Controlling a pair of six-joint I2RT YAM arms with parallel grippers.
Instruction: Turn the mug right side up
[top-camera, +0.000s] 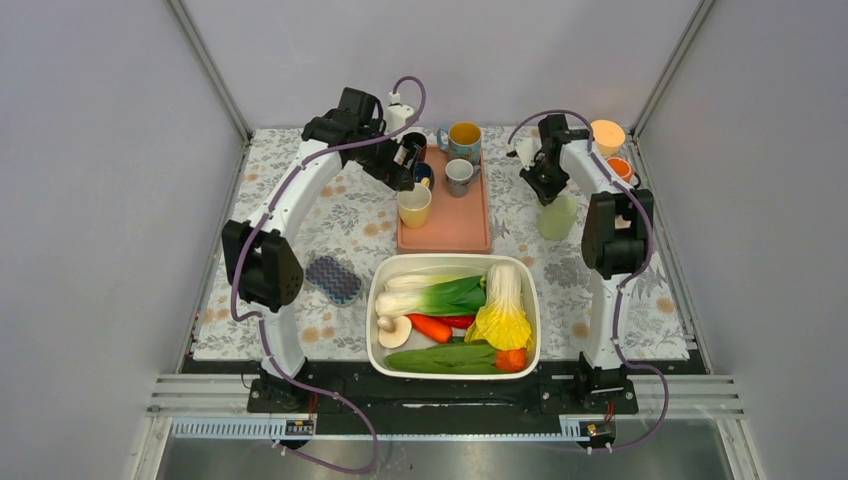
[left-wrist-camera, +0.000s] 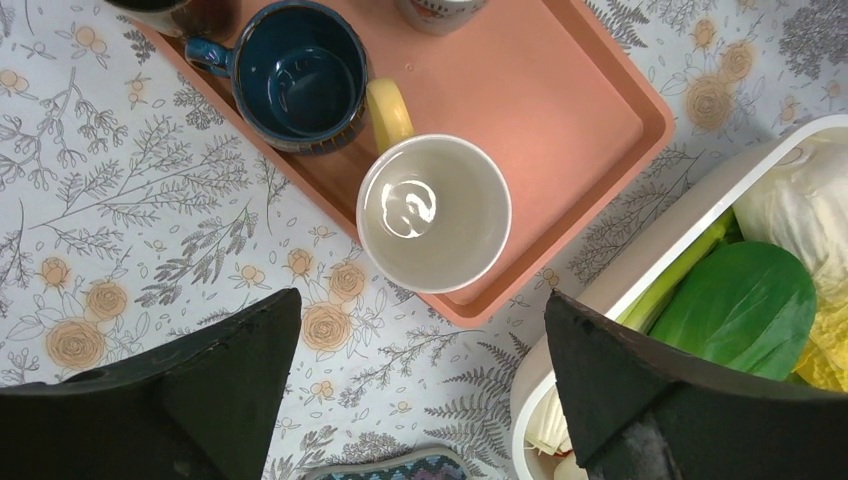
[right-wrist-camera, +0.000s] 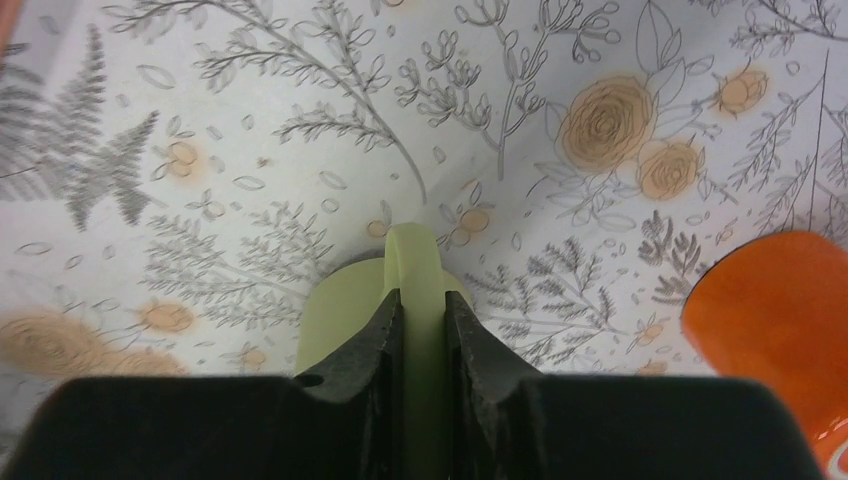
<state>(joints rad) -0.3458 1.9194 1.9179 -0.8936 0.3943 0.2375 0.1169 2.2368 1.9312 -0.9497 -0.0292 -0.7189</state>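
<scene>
Floral tablecloth. My right gripper pinches the handle of the pale green mug, right of the tray; left gripper hangs wide, empty. I fear the mug swivelling and striking the orange cup.

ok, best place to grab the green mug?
The handle, from straight above: it's a thin loop standing clear of the green mug, narrow enough to pinch across. The right gripper is shut on it that way.
</scene>
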